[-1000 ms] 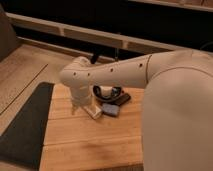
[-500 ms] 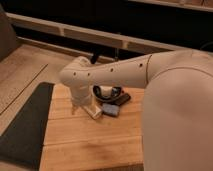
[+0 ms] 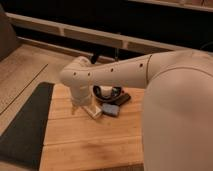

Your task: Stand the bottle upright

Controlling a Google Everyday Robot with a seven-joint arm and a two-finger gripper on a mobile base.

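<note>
Now: end effector [image 3: 81,104] hangs well above the desk [image 3: 90,145] near its far edge, toward the left corner, fingers apart, holding nothing. Bottle [image 3: 93,111] lies on its side just beside it, with the blue pad [image 3: 111,109] alongside. Cup [image 3: 106,93] sits behind both.

I seem to be indoors at a plain work station rather than a home. My gripper [image 3: 81,106] hangs, jaws apart, well above a plank-built wooden tabletop [image 3: 90,145] in the lower middle of the frame. A dark mat [image 3: 25,125] lies lower left, and a long pale ledge [image 3: 75,35] crosses the top against darkness. Which kind of room, I cannot tell.
</note>
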